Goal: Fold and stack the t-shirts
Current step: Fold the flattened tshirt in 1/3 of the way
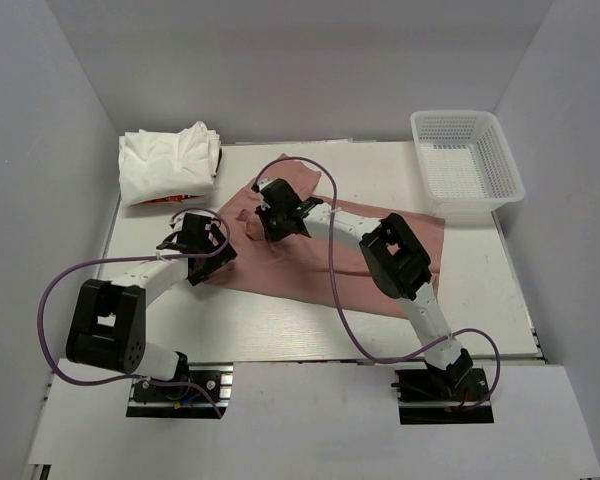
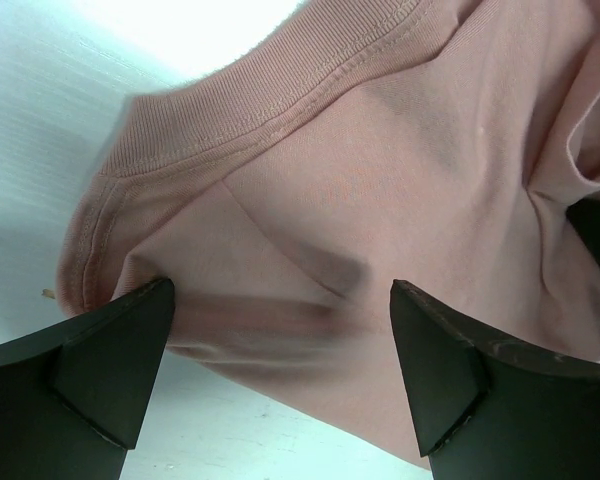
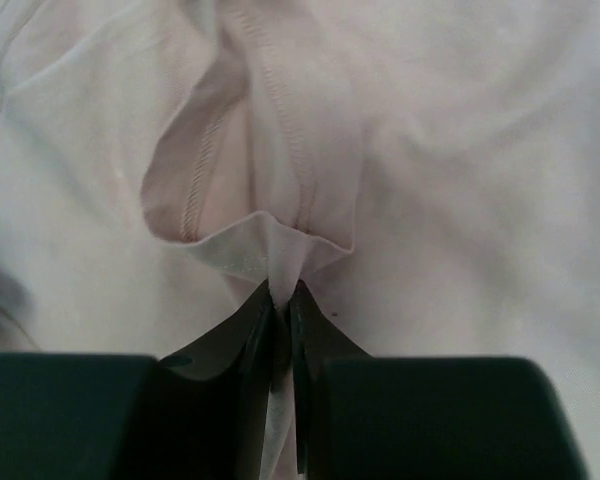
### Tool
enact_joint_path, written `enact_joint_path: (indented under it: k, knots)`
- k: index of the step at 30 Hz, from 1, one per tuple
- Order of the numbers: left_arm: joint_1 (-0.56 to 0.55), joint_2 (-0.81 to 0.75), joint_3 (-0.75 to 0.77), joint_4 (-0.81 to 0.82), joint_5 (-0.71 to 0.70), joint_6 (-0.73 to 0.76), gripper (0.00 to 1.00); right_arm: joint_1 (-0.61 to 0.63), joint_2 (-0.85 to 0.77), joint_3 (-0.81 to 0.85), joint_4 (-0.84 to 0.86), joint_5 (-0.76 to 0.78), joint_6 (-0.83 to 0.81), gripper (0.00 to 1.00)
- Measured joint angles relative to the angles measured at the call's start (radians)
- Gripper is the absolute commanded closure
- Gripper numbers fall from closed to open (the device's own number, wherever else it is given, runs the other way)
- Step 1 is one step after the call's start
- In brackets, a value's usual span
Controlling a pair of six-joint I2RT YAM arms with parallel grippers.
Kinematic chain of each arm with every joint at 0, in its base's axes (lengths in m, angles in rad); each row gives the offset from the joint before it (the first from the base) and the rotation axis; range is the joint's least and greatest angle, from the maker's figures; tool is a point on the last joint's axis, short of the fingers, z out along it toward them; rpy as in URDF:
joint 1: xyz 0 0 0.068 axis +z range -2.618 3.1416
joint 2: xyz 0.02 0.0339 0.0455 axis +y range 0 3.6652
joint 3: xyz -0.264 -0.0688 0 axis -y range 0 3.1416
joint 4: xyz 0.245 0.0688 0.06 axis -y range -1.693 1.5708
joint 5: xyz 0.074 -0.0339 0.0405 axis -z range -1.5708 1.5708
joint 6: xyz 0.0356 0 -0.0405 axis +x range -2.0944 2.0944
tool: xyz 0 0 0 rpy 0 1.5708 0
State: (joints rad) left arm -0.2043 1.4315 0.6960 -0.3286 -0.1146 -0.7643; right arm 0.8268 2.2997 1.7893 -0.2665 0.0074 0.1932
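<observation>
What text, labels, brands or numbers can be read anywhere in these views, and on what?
No text can be read in any view.
On the white t-shirts, a red print: too small to read.
On the pink t-shirt: no lettering shows.
On the white basket: none.

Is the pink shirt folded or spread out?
Spread out: the pink shirt lies mostly flat, one edge pinched in the right gripper.
</observation>
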Motion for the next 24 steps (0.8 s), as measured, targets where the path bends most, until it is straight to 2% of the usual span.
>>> enact_joint_path:
  k: [3,8,9,10,12,14,24]
  knots:
    - [0.0,0.001,-0.002,0.002,0.0,-0.004,0.0,-0.001,0.0,0.0,0.001,0.067,0.056,0.84]
    - [0.006,0.002,-0.011,0.002,0.003,-0.013,0.0,-0.009,-0.011,-0.024,-0.002,0.2,0.169,0.67]
    - [0.006,0.002,-0.011,0.002,0.003,-0.015,0.0,-0.011,-0.015,-0.029,-0.003,0.211,0.177,0.6]
    - [0.006,0.001,-0.011,0.001,0.003,-0.018,0.0,-0.015,-0.02,-0.032,-0.008,0.232,0.195,0.44]
    - [0.007,0.0,-0.012,0.001,0.003,-0.022,0.0,-0.022,-0.026,-0.032,-0.023,0.276,0.219,0.31]
    - [0.009,-0.004,-0.013,0.0,0.003,-0.026,0.0,-0.029,-0.029,-0.032,-0.032,0.314,0.236,0.23]
    - [0.011,-0.103,-0.064,-0.07,0.024,-0.066,0.0,-0.039,-0.039,0.008,-0.133,0.493,0.278,0.13]
